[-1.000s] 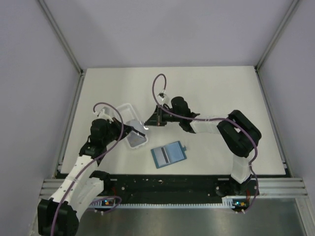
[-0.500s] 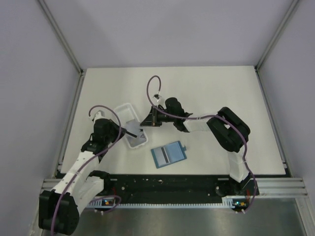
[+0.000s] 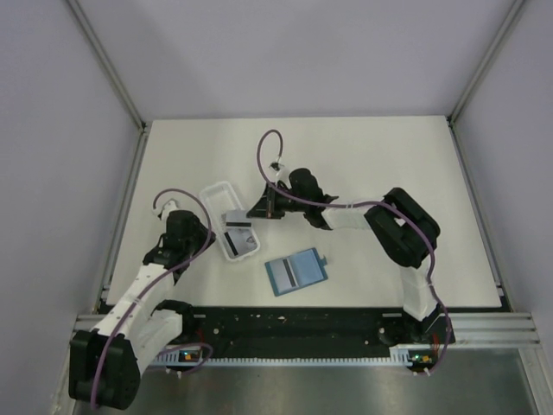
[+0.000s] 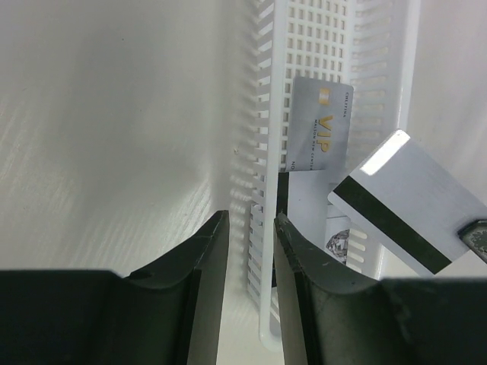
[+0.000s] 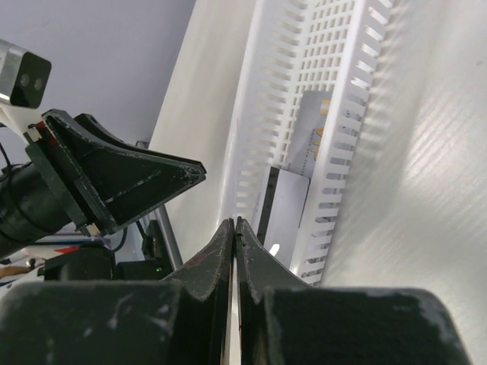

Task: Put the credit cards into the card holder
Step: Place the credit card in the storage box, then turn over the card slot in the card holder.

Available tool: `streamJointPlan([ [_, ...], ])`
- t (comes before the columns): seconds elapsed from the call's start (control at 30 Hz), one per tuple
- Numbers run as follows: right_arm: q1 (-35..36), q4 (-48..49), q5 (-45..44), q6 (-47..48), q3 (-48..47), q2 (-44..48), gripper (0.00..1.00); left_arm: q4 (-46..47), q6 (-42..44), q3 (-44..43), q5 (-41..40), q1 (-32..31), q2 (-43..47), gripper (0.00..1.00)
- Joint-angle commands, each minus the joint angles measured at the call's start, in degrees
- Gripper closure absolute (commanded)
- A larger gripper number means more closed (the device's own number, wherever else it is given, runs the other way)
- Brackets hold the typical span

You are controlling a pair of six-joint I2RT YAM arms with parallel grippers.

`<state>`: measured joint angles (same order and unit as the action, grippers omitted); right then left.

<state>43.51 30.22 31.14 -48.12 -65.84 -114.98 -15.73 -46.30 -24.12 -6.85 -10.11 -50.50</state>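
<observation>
On the left, the left fingers (image 3: 207, 235) are found just beside the long wall of a white slotted tray (image 3: 216, 194). They are parted by a narrow gap and nothing is gripped between them. The tray is laid on the pale surface (image 3: 389, 156), with its long axis running from far left to near right.

Inside the tray a grey VIP card (image 4: 319, 125) is laid flat, its long axis along the tray. Part of a lower card (image 4: 338, 245) is glimpsed nearer the camera. Above the tray's near half a striped card (image 4: 396, 201) is held tilted, stripe side up. Its long axis is pointed from the right fingers towards the left fingers, and the black stripe runs along that axis. The right fingers (image 5: 234, 224) are pressed together on the card's far short end, and a thin pale edge is seen between them in the right wrist view.

Further right, the card holder (image 3: 295, 271) is spread open and flat on the surface, near the tray but not touching it. Its long axis runs left to right, with the right end angled slightly away, and a dark band is seen across its middle.

A second earlier the left fingers were closed and reached over the tray to the striped card. They have since been opened and drawn back leftwards. The right fingers have been shifted slightly left, and the card holder has not been moved.
</observation>
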Motion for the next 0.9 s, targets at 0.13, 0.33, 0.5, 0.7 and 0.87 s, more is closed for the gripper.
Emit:
streamJointPlan([
  [0.13,-0.53,-2.00,-4.85,4.70,4.22,11.51,1.00,1.49,1.48,-3.91,3.42,0.35,1.62,0.64],
  [0.33,-0.79,-0.26,-10.38,0.50,12.92,23.63,1.00,6.39,2.45,-7.26,17.20,0.35,9.97,0.45],
  [0.5,-0.70,8.35,-14.08,-9.61,19.78,33.40,1.00,17.81,-4.22,-7.26,31.70,0.27,12.79,0.37],
  [0.7,0.17,14.52,-18.65,-18.05,25.58,42.11,1.00,26.87,-12.04,-7.17,40.77,0.09,13.41,0.34],
  [0.87,1.40,14.08,-21.03,-20.00,26.82,45.80,1.00,31.10,-15.57,-6.82,41.39,-0.44,15.08,0.32],
])
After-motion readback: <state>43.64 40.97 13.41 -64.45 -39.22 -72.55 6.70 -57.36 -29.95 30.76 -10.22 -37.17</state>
